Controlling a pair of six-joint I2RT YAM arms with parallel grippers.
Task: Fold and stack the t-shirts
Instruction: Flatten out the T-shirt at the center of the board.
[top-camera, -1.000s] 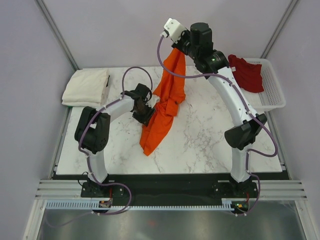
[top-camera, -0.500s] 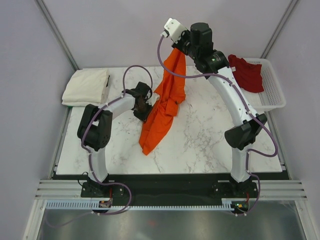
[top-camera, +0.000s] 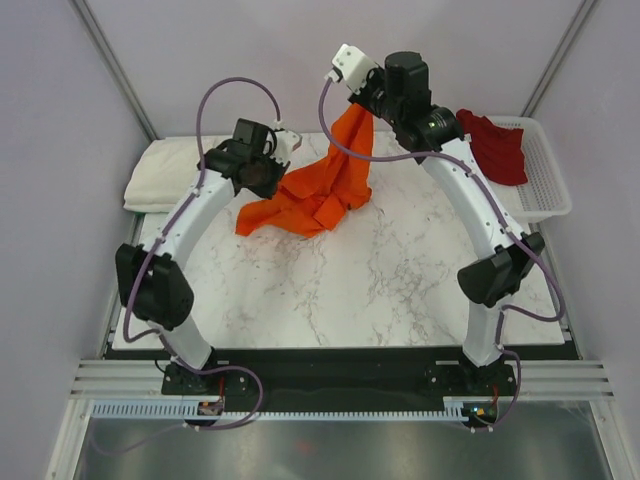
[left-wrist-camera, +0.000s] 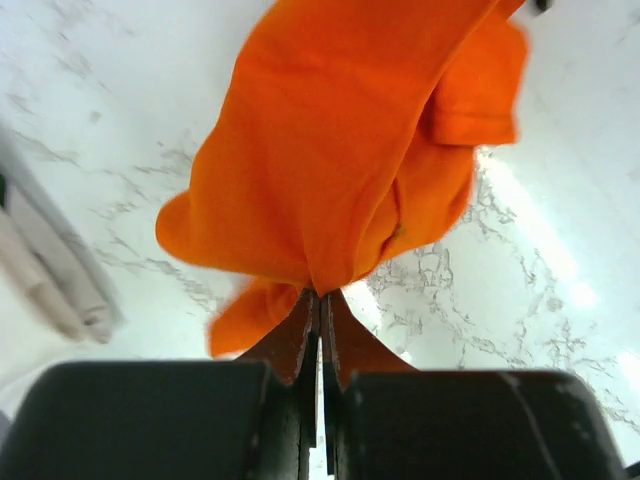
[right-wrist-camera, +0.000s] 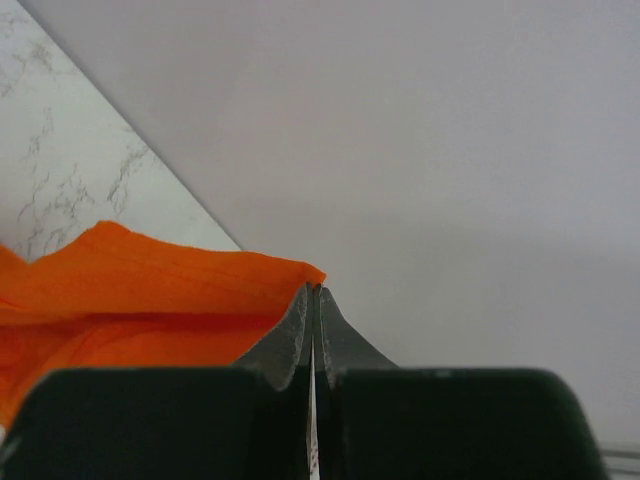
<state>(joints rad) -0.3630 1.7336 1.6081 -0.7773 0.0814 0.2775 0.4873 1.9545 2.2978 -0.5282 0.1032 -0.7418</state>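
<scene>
If the left gripper (left-wrist-camera: 320, 300) and right gripper (right-wrist-camera: 313, 295), each pinching a thin edge of the orange shirt (top-camera: 320, 195) hanging over the table (top-camera: 400, 290), pull apart too hard, it could slip out and drop.

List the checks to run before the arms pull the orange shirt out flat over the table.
1. Left gripper shut on the orange t-shirt: ok.
2. Right gripper shut on the same shirt: ok.
3. Cloth taut between the two grippers: not ok. It sags in bunched folds, and part of it lies on the table.
4. Matching corners of the shirt pinched: cannot tell, because the folds hide the seams.
5. Cream t-shirt out of the way: ok. It lies folded at the far left corner.
6. Dark red t-shirt apart from the orange one: ok. It lies crumpled at the basket.
</scene>
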